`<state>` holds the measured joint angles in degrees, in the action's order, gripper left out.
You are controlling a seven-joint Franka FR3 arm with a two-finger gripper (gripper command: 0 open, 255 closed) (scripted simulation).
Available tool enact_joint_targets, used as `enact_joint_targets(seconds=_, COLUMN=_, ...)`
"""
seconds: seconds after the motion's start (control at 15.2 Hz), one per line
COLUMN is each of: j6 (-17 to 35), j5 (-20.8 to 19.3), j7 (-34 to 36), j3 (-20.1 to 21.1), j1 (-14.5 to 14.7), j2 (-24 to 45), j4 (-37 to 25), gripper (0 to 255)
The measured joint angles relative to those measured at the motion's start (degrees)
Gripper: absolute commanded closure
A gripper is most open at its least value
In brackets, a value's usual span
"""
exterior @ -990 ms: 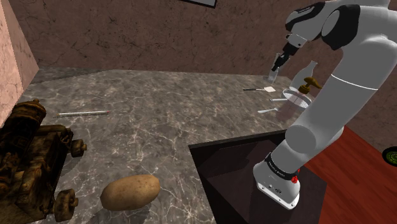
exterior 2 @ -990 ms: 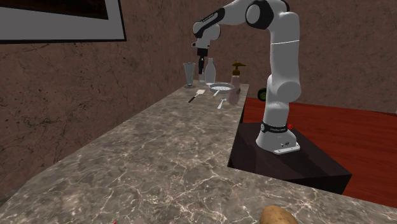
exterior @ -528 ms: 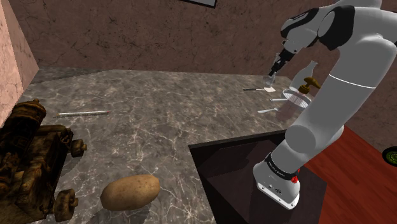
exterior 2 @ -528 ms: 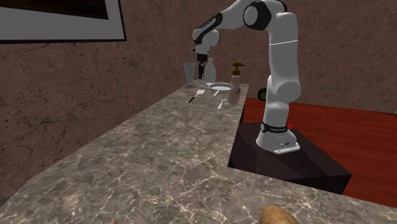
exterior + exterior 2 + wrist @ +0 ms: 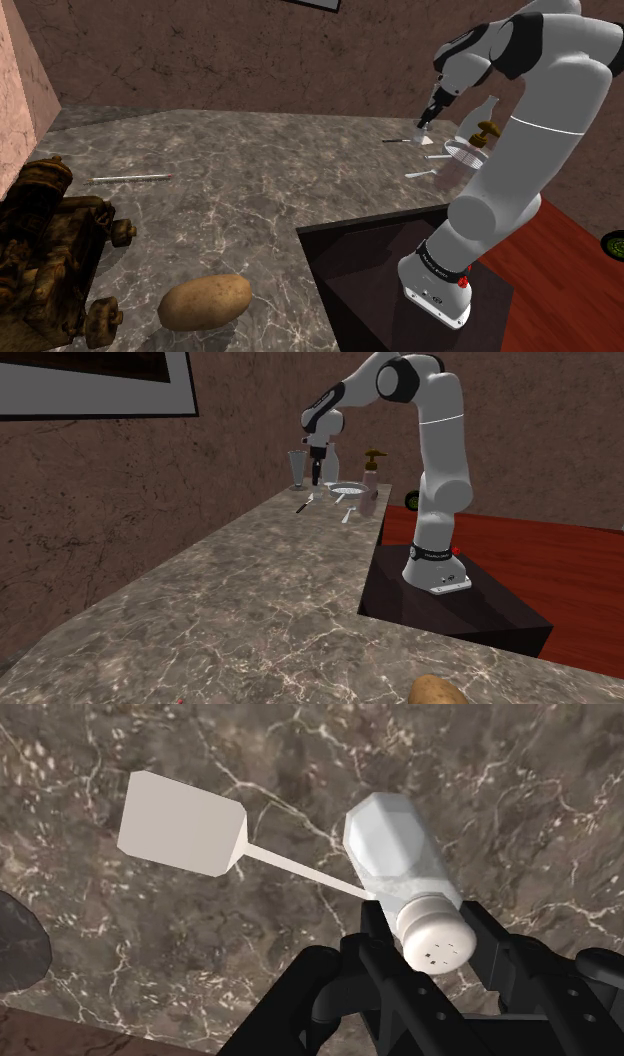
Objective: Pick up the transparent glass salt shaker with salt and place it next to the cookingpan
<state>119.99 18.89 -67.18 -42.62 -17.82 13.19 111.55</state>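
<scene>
Down it goes: in the last half second the gripper [image 5: 314, 477] has dropped from above the far-end clutter to just over the worktop [image 5: 250, 190], the arm bending further forward. In the wrist view the fingers [image 5: 375, 949] are clenched on the salt shaker [image 5: 400, 854], one on either side at its white perforated cap, with white grains showing through the clear body. The shaker is at the far end of the worktop, right by the thin handle of a white spatula [image 5: 180, 829]. In the second exterior view a tall glass [image 5: 297, 467] stands just left of the gripper, a round white-rimmed pan [image 5: 347, 488] is near on its right, and a pump bottle [image 5: 372, 467] stands beyond that. A potato [image 5: 204, 302] lies well apart at the near end.
</scene>
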Motion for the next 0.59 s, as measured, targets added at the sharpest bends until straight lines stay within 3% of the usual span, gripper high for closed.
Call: enact_joint_targets(seconds=0.59, j6=1.98, j5=1.22, j7=-0.95, j3=0.43, j1=-0.27, j2=1.12, j4=1.24, gripper=255)
